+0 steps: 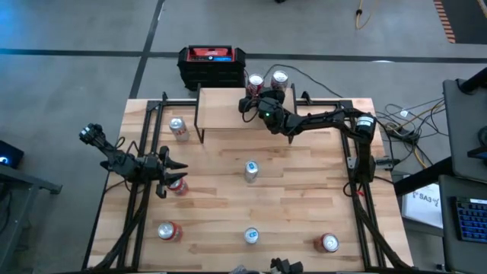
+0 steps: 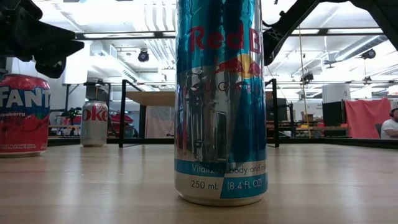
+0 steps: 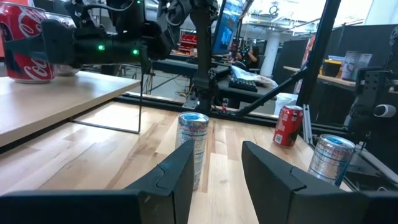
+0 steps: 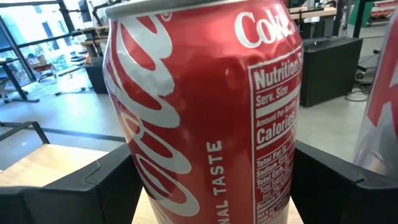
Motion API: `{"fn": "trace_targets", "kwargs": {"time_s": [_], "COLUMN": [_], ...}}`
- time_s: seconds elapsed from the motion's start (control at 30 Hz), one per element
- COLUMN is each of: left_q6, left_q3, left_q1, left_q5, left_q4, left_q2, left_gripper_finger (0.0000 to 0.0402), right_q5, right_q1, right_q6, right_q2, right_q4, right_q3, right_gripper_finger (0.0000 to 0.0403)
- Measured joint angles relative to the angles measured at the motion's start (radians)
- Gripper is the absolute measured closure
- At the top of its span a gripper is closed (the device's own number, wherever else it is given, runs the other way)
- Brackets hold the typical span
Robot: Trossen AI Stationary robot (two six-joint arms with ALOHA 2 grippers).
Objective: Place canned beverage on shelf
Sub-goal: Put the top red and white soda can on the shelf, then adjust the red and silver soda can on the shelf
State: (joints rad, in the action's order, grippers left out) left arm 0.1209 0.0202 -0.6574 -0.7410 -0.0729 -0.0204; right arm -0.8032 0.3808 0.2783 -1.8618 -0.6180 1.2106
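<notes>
The shelf (image 1: 224, 108), a light wooden board on thin black legs, stands at the table's far middle. A red Coca-Cola can (image 4: 199, 106) stands at its far right end (image 1: 255, 82), next to a second can (image 1: 279, 78). My right gripper (image 1: 251, 99) reaches in from the table's right and is shut on the Coca-Cola can. The can also shows on the board in the left wrist view (image 3: 25, 43). My left gripper (image 1: 172, 171) is open and empty at the table's left, with a red can (image 1: 179, 186) close beside it. My right gripper holds the Coca-Cola can by its side wall (image 4: 140, 174), pinched between the two fingers (image 4: 106, 180), one on each side. The fingers come level, from the table's near side. The can is upright; its base lies below the picture, on the shelf board (image 3: 37, 99).
A black-and-red box (image 1: 213, 65) stands beyond the shelf. Several cans stand on the table: a silver one (image 1: 179, 128), a blue-and-silver one in the middle (image 1: 251, 171), and three along the near edge (image 1: 169, 230), (image 1: 252, 237), (image 1: 329, 243).
</notes>
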Motion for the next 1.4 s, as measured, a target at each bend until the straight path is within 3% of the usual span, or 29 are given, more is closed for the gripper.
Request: {"fn": "trace_targets", "kwargs": {"time_s": [0.23,0.5,0.97,1.4], "left_q6": [0.0,0.0,0.0,0.0], "left_q3": [0.0,0.0,0.0,0.0], "left_q1": [0.0,0.0,0.0,0.0], "left_q5": [0.0,0.0,0.0,0.0], "left_q4": [0.0,0.0,0.0,0.0], "left_q2": [0.0,0.0,0.0,0.0], "left_gripper_finger": [0.0283,0.0283,0.0283,0.0283], "right_q5": [-0.019,-0.119,-0.142,-0.415], "right_q1": [-0.015,-0.031,-0.069,-0.217], "right_q6": [0.001,-0.004,-0.059,-0.197], "right_q2": [0.001,0.003,0.027,0.089], "right_q4": [0.013,0.015,0.014,0.05], "right_q3": [0.0,-0.002,-0.002,-0.002], "right_gripper_finger": [0.0078,0.0025,0.0021,0.002]}}
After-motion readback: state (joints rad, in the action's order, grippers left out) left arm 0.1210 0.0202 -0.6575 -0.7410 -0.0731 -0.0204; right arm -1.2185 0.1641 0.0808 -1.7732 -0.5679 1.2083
